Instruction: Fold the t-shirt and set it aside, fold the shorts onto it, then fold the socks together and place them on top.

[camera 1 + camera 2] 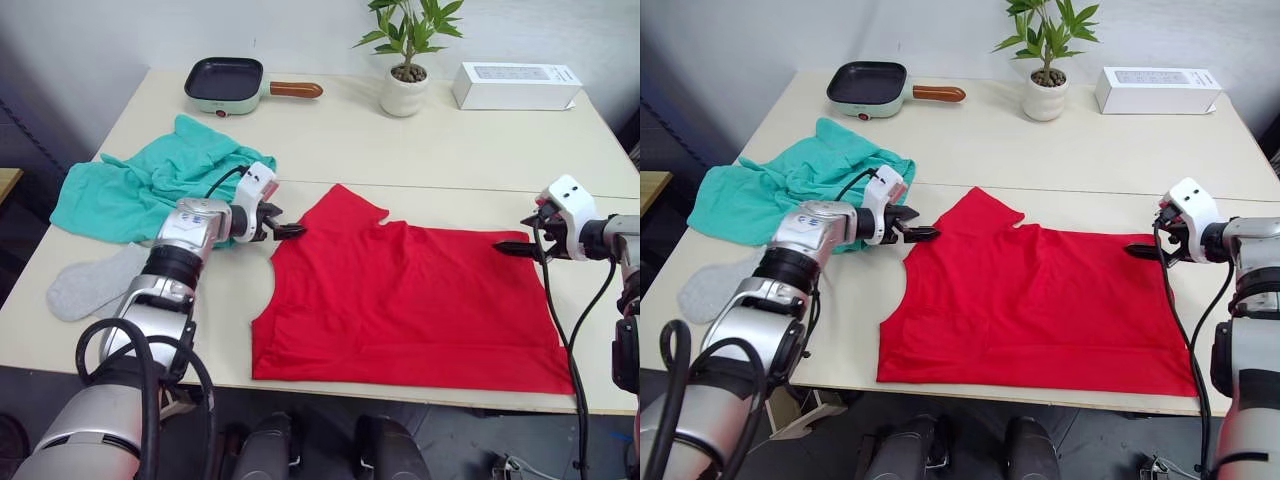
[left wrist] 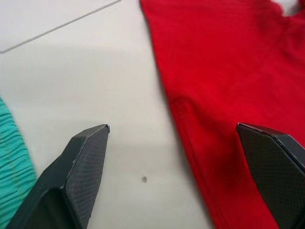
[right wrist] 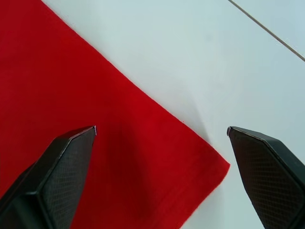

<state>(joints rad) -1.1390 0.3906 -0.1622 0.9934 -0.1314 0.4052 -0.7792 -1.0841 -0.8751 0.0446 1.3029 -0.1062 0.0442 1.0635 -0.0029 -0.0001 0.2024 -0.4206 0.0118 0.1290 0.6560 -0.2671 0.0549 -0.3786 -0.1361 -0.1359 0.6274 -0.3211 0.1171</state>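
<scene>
- Two grippers flank the t-shirt [image 1: 410,305], one at each end, both with fingers spread and holding nothing.
- In the left wrist view, the left gripper [image 2: 174,138] has its black fingers [image 2: 83,164] wide apart over the shirt's left edge: one finger is above bare table, the other above red cloth near the sleeve seam.
- In the right wrist view, the right gripper [image 3: 162,131] is likewise released, its fingers straddling the shirt's far right corner, where the hem comes to a point.
- From the head camera, the left gripper's tips sit just beside the sleeve on the shirt's far left, and the right gripper's tips are at the far right corner.
- The t-shirt is bright red and lies flat on the near middle of the table [image 1: 400,140], with one short sleeve sticking out at the far left and a scooped edge along the left side; it looks folded, though how many layers I cannot tell.
- The shorts [image 1: 150,175] are teal and lie crumpled to the far left, partly behind the left forearm.
- A grey sock [image 1: 90,285] lies at the near left edge, partly covered by the arm; whether both socks are there is unclear.
- A small pan [image 1: 225,85], a potted plant [image 1: 405,60] and a white box [image 1: 515,85] stand along the far edge.
</scene>
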